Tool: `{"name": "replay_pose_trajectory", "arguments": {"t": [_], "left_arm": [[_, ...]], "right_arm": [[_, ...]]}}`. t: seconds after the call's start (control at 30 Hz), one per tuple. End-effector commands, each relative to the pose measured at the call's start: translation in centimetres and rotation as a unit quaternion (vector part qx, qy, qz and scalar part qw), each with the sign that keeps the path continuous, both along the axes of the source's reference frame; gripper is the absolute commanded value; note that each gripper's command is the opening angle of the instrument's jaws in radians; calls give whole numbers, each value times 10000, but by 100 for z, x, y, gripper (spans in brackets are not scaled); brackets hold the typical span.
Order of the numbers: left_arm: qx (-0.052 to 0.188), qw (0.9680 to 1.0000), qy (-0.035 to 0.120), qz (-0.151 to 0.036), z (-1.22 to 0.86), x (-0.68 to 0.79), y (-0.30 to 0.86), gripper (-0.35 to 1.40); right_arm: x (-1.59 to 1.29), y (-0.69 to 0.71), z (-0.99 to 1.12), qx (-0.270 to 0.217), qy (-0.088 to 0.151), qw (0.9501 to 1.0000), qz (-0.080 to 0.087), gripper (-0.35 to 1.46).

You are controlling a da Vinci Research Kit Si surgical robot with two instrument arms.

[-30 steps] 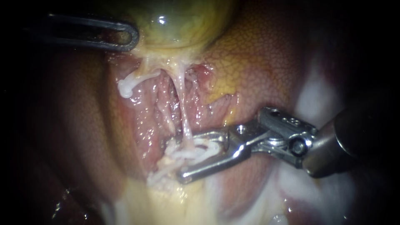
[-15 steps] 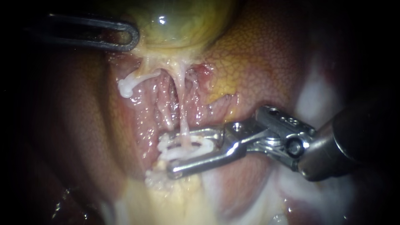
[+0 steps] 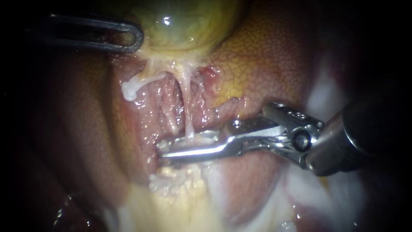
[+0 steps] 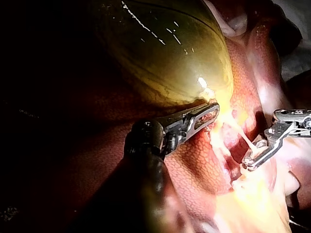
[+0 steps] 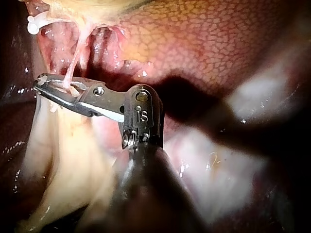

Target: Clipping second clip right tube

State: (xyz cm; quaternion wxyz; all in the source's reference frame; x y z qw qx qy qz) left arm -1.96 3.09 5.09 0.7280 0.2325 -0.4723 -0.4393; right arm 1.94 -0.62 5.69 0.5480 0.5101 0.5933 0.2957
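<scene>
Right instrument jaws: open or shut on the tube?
Shut on the tube. The right instrument has its jaws nearly together, both touching the tube between them; endoscope and right wrist views agree.

Right instrument (image 3: 186, 148): bright silver metal, hinge screw (image 3: 300, 140), dark round shaft (image 3: 347, 141). Left instrument (image 3: 126, 38): slim, dark, slotted tip.

Light falls on the middle of the scene and fades to near black at the edges in the endoscope view. The backdrop is the liver (image 3: 266, 56), mottled red-brown and wet with small bright glints. Pale patches (image 3: 319, 99) lie on its right side.
</scene>
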Motion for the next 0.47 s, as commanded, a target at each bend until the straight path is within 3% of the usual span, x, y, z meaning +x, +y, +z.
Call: {"name": "replay_pose_trajectory", "arguments": {"t": [0.03, 0.47], "left_arm": [[0, 10000, -2, 1, 0, 0, 0, -35], [0, 10000, -1, -1, 0, -1, 0, -35]], "right_arm": [[0, -1, 1, -19, -8, 10000, 18, -35], [1, -4, 4, -31, 6, 10000, 9, -35]]}}
